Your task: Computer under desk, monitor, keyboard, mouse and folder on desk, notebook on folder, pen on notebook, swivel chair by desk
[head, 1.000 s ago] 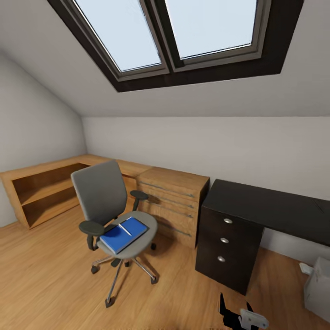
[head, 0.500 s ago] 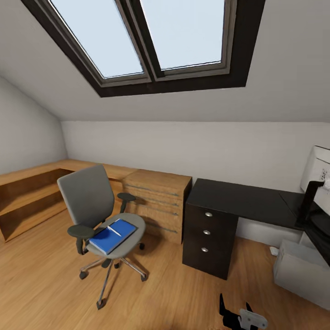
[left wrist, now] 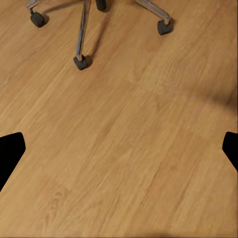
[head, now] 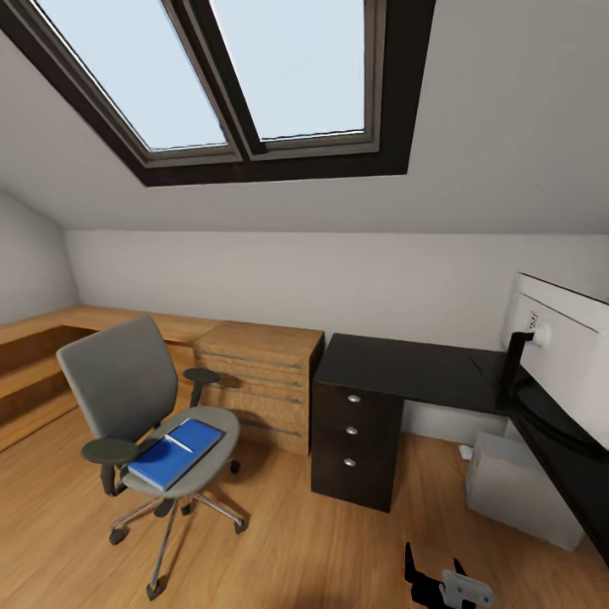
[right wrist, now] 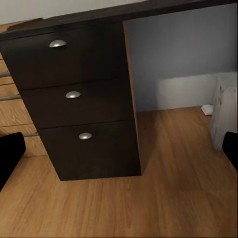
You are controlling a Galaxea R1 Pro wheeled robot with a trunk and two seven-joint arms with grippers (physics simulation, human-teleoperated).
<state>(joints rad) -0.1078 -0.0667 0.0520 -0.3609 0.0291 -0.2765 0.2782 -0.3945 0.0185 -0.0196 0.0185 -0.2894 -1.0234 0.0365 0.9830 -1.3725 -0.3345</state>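
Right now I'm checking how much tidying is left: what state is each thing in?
Swivel chair: upright, away from the desk.
Folder: flat on the chair seat.
Pen: lying on the folder.
Desk drawers: all three closed.
Monitor: upright on the desk.
Computer: on the floor under the desk.
Left claw: open.
Right claw: open.

Grey swivel chair (head: 135, 397), blue folder (head: 176, 452), black desk (head: 406, 370) with silver drawer knobs, white monitor (head: 565, 342), light-grey computer (head: 516, 486), honey-brown wood floor (left wrist: 124, 148).
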